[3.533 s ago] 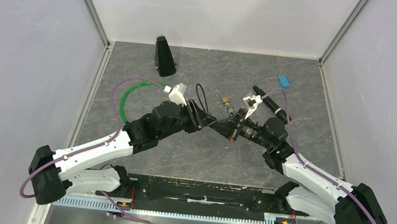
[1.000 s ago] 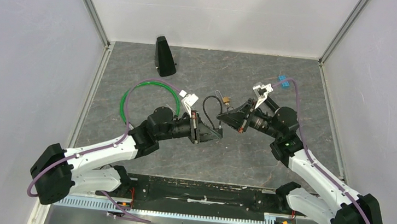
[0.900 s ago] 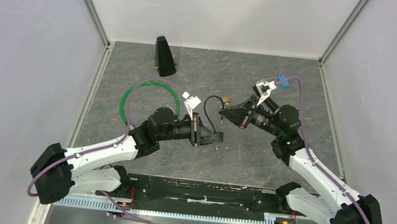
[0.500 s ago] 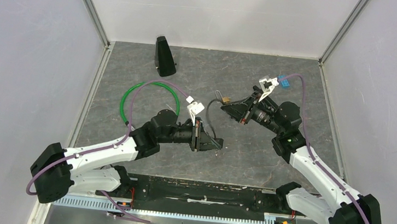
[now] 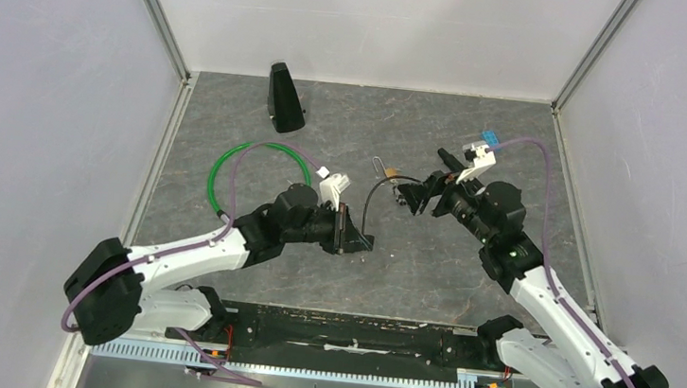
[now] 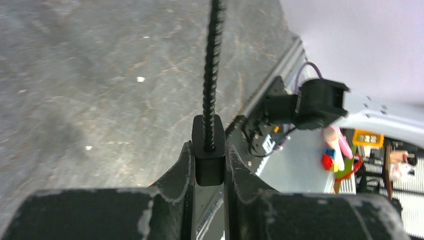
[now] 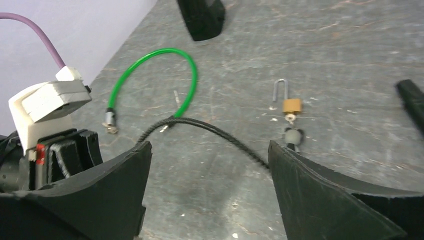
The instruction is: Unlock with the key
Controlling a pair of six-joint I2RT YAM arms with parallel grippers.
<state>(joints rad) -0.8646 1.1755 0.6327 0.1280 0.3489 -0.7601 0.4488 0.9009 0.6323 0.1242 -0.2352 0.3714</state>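
Right wrist gives you one padlock (image 7: 292,105), right tool (image 7: 209,150) wide — left wrist only the left tool (image 6: 209,152) pinching one cord (image 6: 211,75).

— Where is the lock?
— The little gold padlock (image 7: 291,105) lies flat on the desk (image 7: 350,60). Its silver loop points away.
— And the key?
— The key (image 7: 293,134) touches its bottom end, with a grey and black fob (image 7: 215,127) on it.
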